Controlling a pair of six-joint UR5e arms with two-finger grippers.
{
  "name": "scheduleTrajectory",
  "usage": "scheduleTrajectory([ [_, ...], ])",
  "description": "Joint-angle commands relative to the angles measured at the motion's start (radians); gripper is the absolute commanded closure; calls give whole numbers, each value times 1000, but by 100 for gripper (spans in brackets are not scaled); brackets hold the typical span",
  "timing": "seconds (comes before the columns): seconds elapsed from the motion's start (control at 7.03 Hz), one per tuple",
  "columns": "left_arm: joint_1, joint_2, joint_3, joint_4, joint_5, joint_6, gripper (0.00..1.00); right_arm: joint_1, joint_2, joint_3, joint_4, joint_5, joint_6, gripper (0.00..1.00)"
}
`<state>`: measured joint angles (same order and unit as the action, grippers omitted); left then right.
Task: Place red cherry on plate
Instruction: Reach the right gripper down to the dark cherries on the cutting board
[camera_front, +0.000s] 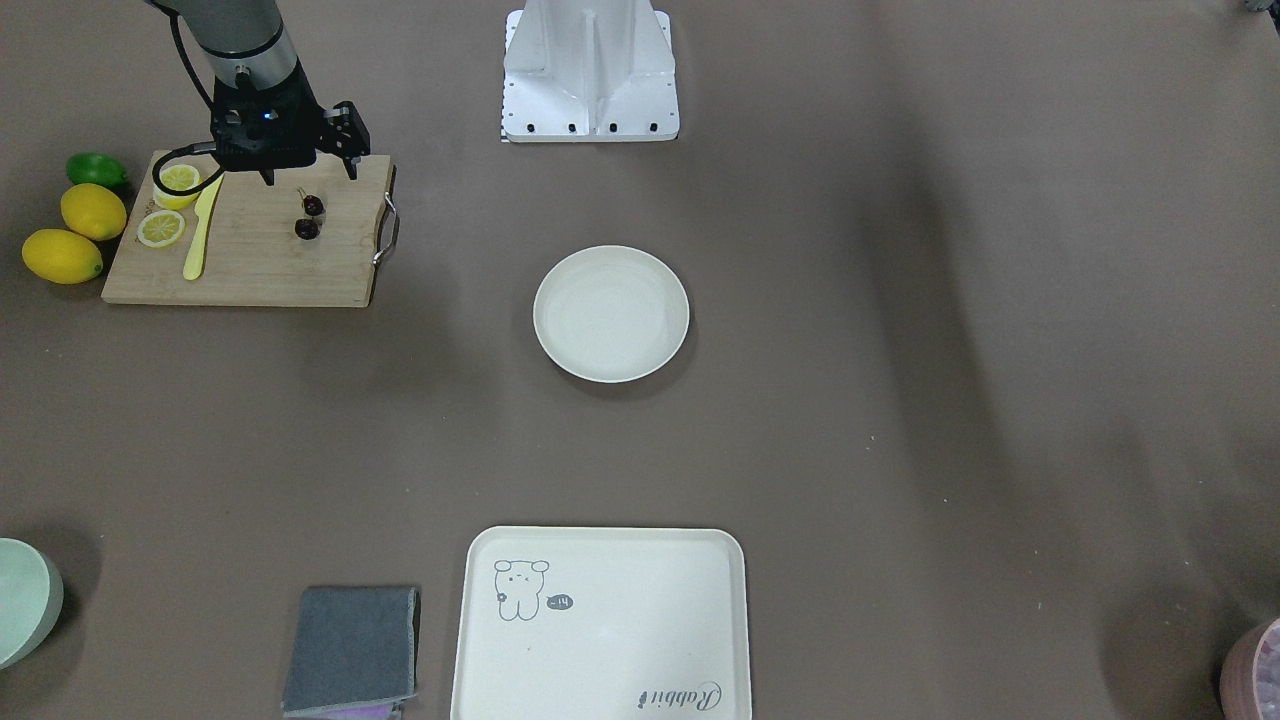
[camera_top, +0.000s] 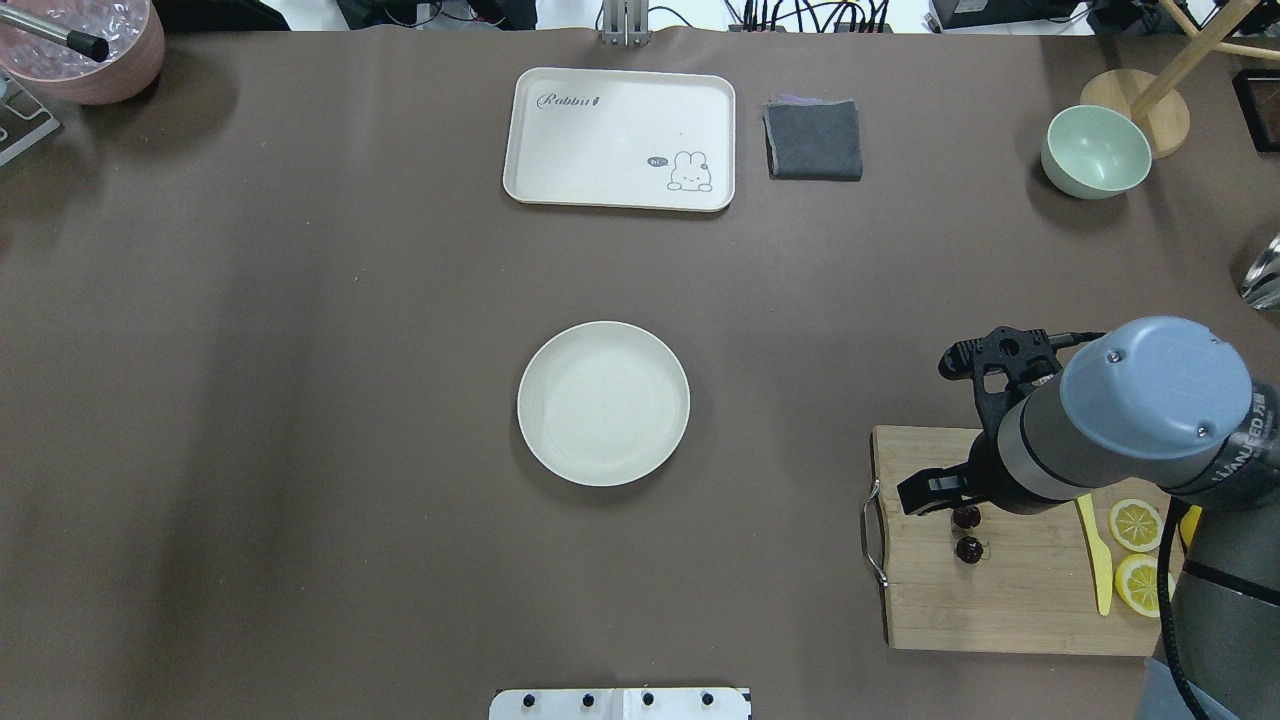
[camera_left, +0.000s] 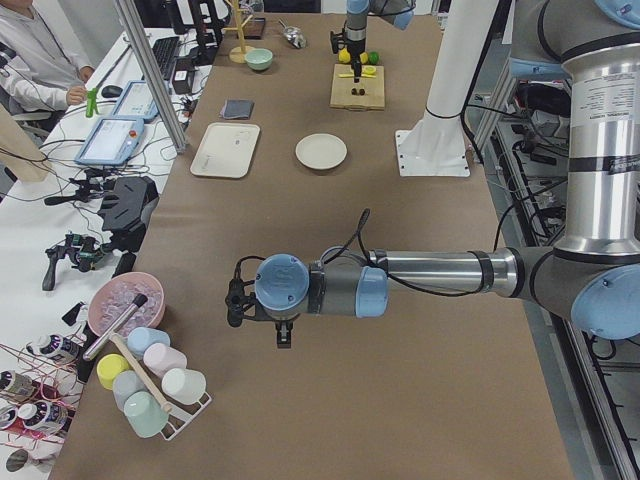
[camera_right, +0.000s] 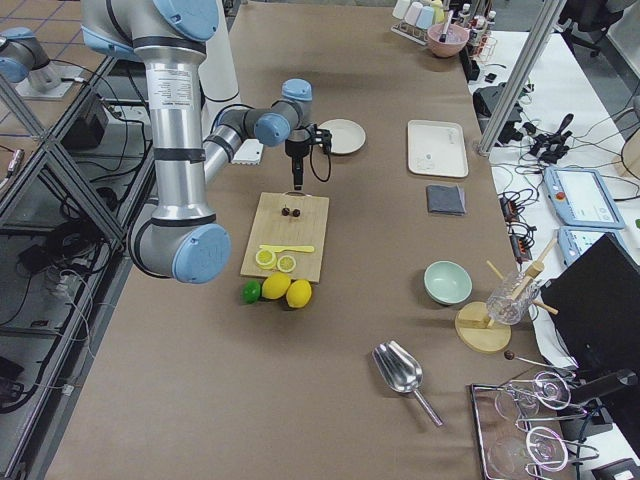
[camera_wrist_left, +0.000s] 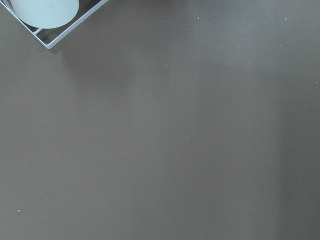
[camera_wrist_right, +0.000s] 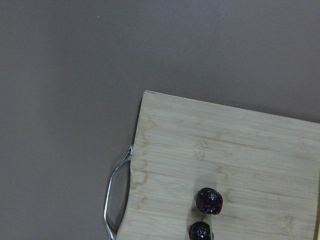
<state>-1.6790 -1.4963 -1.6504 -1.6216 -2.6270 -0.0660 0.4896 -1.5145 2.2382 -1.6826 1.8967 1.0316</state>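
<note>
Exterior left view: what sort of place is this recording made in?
Probably a robotics lab workstation: a silver-and-blue robot arm reaches over a long brown-covered table, while a seated person sits beside blue-edged control tablets.

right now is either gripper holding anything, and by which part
Nothing is held. The red cherry lies free on the cutting board near the open right gripper; the left gripper shows nothing in it.

Lemons (camera_front: 93, 211) beside wooden cutting board (camera_front: 260, 270)
</note>
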Motion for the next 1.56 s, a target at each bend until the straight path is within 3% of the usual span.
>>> scheduleTrajectory([
  [0.0,-8,1,-3,2,-1,0,2,-16,-103,-81,205,-27,-19,4],
  [0.14,-8,1,-6,2,-1,0,2,-16,-124,-109,274,-40,-12,4],
  [0.43,-31,13,-23,5,-1,0,2,-31,-124,-129,281,-71,1,7],
  [0.71,-36,19,-29,5,1,0,2,-95,-127,-127,287,-143,74,19],
  [1.0,-36,22,-32,5,1,0,2,-106,-127,-121,287,-149,91,48],
  [1.42,-38,25,-37,5,1,0,2,-114,-128,-129,291,-163,96,64],
])
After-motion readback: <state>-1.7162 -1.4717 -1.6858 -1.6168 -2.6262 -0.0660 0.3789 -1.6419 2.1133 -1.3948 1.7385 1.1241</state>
